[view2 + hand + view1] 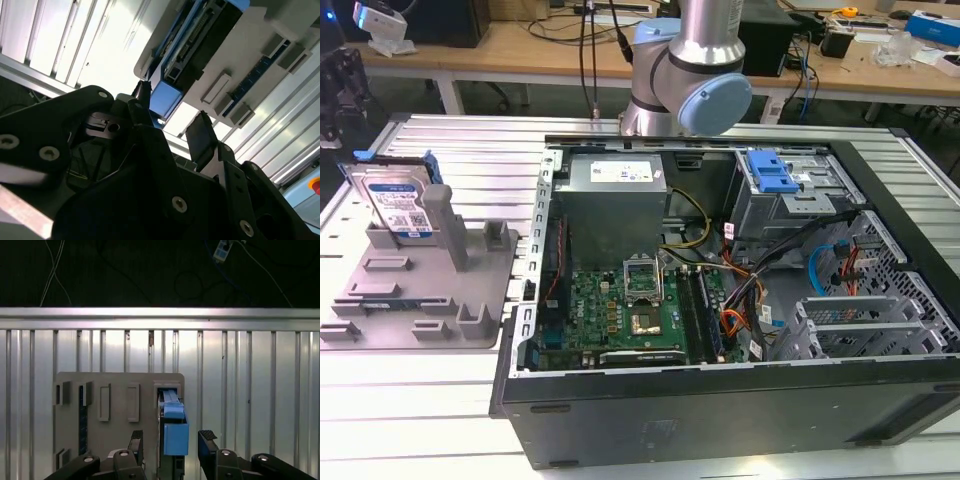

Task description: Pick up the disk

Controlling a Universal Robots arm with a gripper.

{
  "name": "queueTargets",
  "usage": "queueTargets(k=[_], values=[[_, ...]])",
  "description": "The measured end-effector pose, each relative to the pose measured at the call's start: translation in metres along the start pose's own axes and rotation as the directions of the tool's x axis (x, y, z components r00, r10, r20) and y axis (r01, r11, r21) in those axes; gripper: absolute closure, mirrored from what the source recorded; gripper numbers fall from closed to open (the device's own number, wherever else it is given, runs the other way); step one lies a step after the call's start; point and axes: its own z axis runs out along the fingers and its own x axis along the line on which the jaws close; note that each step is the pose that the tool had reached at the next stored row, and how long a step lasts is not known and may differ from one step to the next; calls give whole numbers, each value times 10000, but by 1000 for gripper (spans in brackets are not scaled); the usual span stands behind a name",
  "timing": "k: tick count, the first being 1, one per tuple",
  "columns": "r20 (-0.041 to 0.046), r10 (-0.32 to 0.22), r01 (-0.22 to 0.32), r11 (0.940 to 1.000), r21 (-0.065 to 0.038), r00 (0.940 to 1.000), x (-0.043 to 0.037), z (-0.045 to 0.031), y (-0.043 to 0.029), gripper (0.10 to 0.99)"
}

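The disk (400, 205) stands upright on its edge in a slot at the far corner of the grey fixture plate (420, 290), on the exterior view's left. It is silver with a white-and-blue label and blue rails. In the first wrist view I look down on the disk's top edge and blue rail (173, 427), which lies in line between the two black fingers of my gripper (172, 440). The gripper is open and holds nothing. In the second wrist view the gripper (170, 125) stands apart from the disk (200, 40), with the blue rail end (165, 97) just beyond the fingertips.
An open computer case (720, 300) with a motherboard, cables and a blue drive-bay latch (770, 172) fills the table's middle and right. The arm (690, 70) rises behind it. The fixture has several grey posts (455, 225) near the disk. The ribbed metal table (250, 390) surrounds the plate.
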Motion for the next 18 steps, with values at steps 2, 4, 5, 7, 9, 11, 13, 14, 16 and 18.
queueTargets(k=[2, 4, 5, 7, 9, 11, 13, 14, 16, 18], values=[[1, 0, 0, 10000, 1, 10000, 0, 1, 0, 529], [2, 2, -2, 10000, 5, 10000, -1, 4, -5, 529], [1, 1, -1, 10000, 4, 10000, -1, 5, -10, 529], [0, -1, 1, 10000, 2, 10000, -1, 7, -29, 529], [-13, -19, 19, 10000, 4, 10000, -16, 26, -35, 529], [-56, -61, 61, 10000, 5, 10000, -24, 60, -36, 529], [-79, -100, 100, 9999, 4, 9999, -26, 92, -37, 529], [-84, -112, 112, 9999, 5, 9999, -27, 107, -37, 529], [-88, -128, 128, 9999, 8, 9999, -28, 138, -37, 529], [-88, -140, 141, 9999, 15, 9999, -31, 163, -38, 529]])
